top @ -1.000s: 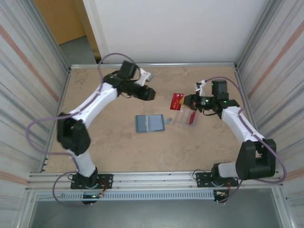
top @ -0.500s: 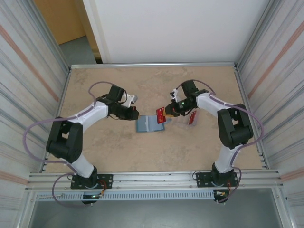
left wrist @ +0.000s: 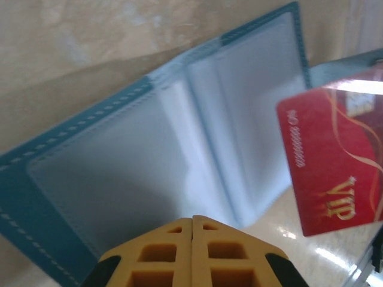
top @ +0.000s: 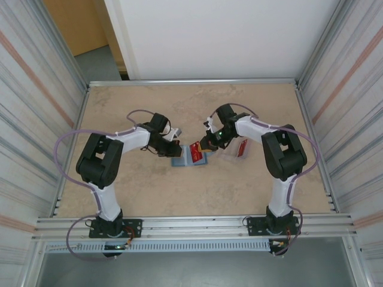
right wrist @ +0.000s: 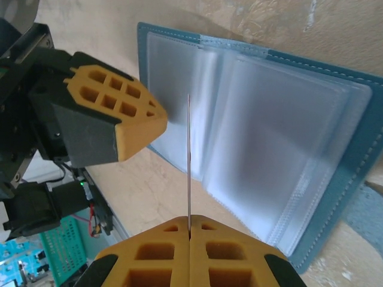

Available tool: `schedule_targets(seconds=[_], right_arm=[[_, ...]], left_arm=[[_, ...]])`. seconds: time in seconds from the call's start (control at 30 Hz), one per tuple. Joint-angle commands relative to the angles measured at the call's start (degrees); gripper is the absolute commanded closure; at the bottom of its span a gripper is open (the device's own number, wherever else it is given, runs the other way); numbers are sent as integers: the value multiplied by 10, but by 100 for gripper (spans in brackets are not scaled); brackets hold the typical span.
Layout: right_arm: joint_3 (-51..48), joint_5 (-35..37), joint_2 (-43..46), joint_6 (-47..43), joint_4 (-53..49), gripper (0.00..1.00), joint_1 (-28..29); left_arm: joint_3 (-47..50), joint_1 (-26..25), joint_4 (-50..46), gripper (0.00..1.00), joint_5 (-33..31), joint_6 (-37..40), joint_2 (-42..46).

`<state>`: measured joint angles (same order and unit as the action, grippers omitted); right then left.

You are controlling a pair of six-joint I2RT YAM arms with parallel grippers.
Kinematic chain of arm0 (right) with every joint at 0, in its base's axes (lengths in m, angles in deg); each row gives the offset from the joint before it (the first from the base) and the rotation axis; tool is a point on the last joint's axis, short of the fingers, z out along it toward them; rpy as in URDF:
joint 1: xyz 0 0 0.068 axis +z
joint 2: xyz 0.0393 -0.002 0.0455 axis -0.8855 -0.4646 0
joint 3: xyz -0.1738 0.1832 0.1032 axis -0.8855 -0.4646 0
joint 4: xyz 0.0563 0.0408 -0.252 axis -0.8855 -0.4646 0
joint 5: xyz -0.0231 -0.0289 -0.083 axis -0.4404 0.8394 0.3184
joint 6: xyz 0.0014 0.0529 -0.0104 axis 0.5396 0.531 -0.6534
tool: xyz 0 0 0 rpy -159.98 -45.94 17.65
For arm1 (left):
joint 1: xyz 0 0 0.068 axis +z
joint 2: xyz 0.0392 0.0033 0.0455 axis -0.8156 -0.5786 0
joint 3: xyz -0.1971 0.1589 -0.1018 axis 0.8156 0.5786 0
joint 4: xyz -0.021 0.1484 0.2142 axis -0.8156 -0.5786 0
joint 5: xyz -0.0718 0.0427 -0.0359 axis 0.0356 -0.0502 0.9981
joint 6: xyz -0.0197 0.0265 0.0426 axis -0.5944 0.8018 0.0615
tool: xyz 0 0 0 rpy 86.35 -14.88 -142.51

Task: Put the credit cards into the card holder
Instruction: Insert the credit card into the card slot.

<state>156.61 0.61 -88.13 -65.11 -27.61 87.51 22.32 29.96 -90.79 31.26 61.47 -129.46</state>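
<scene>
The card holder (top: 187, 159) lies open on the table, teal outside with pale blue pockets (left wrist: 179, 137). My left gripper (top: 174, 149) is shut with nothing in it, its yellow tips (left wrist: 192, 219) over the holder's left half (right wrist: 173, 89); whether they touch it I cannot tell. My right gripper (top: 205, 143) is shut on a red credit card (top: 196, 152) marked VIP (left wrist: 335, 173). The right wrist view has this card edge-on (right wrist: 189, 161), standing over the holder's middle fold. More red credit cards (top: 243, 147) lie to the right in the clear case.
The clear plastic case (top: 229, 153) sits just right of the holder, close under the right arm. Metal-framed walls close in the table on both sides (top: 72, 137). Bare table lies in front of the holder (top: 191, 191).
Both arms swung inward and down to the holder. The left gripper shut. The right gripper carried the red card from above the clear case to over the holder.
</scene>
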Motion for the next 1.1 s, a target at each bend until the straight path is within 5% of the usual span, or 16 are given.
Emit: schedule_targets(seconds=[0.0,1.07], right_arm=[[25,-1,-18,-20,-12,100,10],[55,-43,-91,59,63,100,24]], left_arm=[[-11,14,-16,100,-22,12,-21],[-52,58,-79,96,-26,66,-13]])
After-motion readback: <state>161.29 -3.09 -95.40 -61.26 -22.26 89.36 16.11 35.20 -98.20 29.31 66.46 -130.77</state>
